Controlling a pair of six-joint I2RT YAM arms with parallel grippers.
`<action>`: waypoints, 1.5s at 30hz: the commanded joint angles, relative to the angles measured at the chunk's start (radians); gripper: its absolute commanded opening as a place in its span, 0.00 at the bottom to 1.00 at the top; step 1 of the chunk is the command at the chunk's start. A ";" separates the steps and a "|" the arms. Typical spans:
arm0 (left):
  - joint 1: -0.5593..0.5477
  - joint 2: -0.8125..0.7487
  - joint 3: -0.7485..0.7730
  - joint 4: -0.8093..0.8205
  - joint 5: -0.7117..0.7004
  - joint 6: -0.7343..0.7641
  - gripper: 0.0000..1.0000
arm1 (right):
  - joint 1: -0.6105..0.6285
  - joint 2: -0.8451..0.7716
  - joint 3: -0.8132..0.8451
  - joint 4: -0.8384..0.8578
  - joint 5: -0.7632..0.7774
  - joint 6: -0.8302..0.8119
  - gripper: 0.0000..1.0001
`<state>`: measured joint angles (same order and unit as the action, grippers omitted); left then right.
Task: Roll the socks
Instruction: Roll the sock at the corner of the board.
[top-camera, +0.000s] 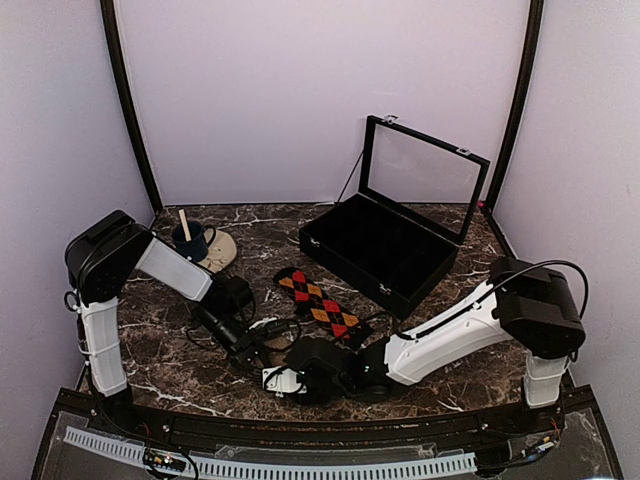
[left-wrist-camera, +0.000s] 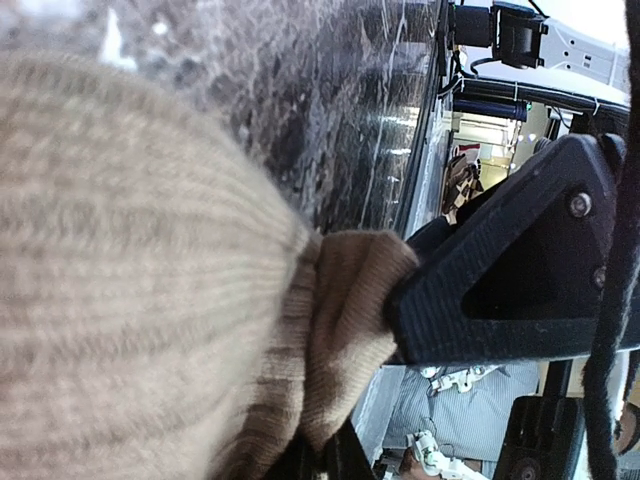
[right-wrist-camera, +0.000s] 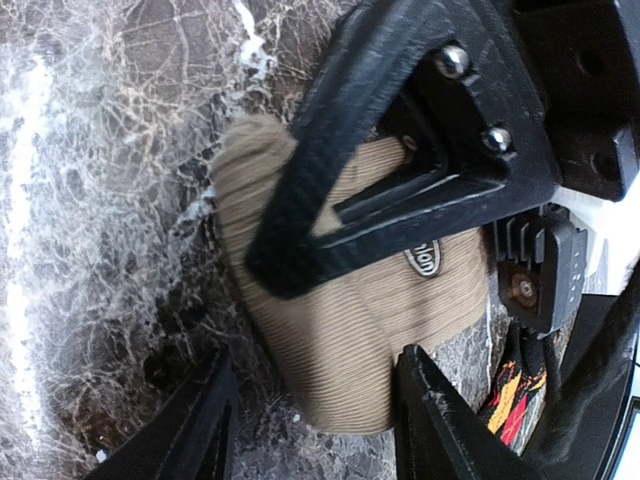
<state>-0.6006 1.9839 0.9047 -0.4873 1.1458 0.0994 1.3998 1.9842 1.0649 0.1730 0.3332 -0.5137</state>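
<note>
Rolling seems begun on the tan-brown ribbed fabric sock (right-wrist-camera: 350, 340) near the dark marble table (top-camera: 170, 370) front edge: left pincer (top-camera: 258, 352) clamped on its bunched end, right pincer (right-wrist-camera: 315, 425) apart astride it. Next it should close squarely. The black red-orange argyle sock (top-camera: 318, 303) lies flat beyond.

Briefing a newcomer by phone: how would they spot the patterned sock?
On the dark marble table, look just in front of the open black glass-lidded case. The argyle sock lies flat there: black with red and orange diamonds, unlike the plain tan sock nearby.
</note>
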 joint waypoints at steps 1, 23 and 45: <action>0.017 0.032 0.023 -0.043 -0.023 0.034 0.00 | -0.018 0.045 -0.023 -0.163 -0.039 0.006 0.49; 0.018 0.037 0.035 -0.077 -0.005 0.043 0.00 | -0.052 0.106 0.022 -0.250 -0.096 0.047 0.28; 0.019 -0.021 0.023 0.003 -0.093 -0.065 0.15 | -0.114 0.103 0.041 -0.384 -0.253 0.122 0.10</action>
<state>-0.5873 2.0041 0.9382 -0.5301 1.1481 0.0963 1.3163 2.0182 1.1282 0.0845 0.1234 -0.4110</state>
